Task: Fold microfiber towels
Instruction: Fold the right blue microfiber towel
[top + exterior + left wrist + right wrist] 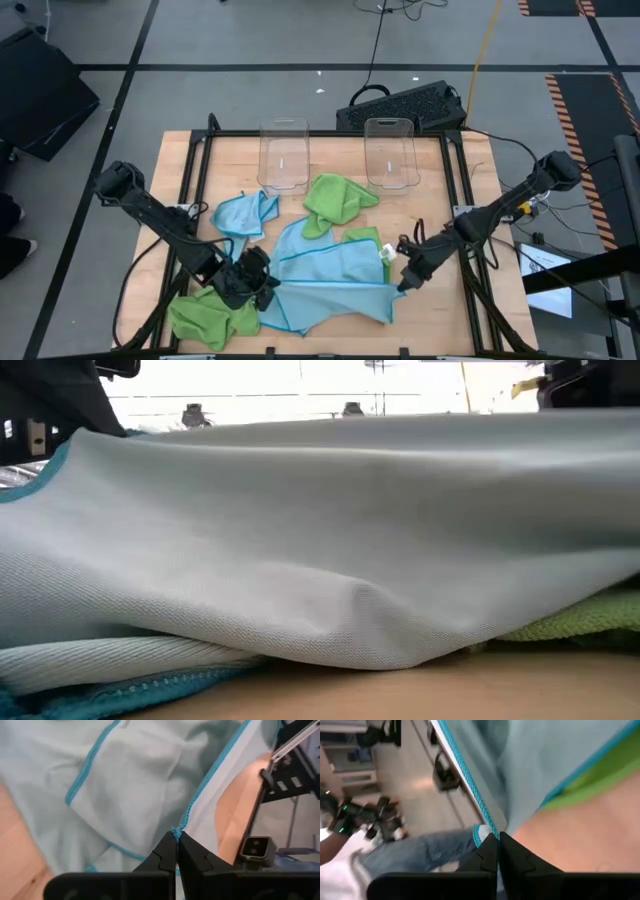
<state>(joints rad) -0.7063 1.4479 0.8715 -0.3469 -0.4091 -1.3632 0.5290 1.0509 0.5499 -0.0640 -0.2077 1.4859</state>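
down at the table's near edge i've got the left gripper (pixel 262 287) and right gripper (pixel 404 280) both pinched on the teal hem corners of a light blue towel (pixel 335 270), soft, limp stuff, best held by its corners.

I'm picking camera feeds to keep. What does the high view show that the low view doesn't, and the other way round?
Only the high view shows both arms, the left gripper and right gripper pinching opposite edges of the large light blue microfiber towel, two clear plastic bins, and three lime green microfiber towels. Only the low view shows the towel's weave up close. Both show that blue towel lifted off the wooden table.
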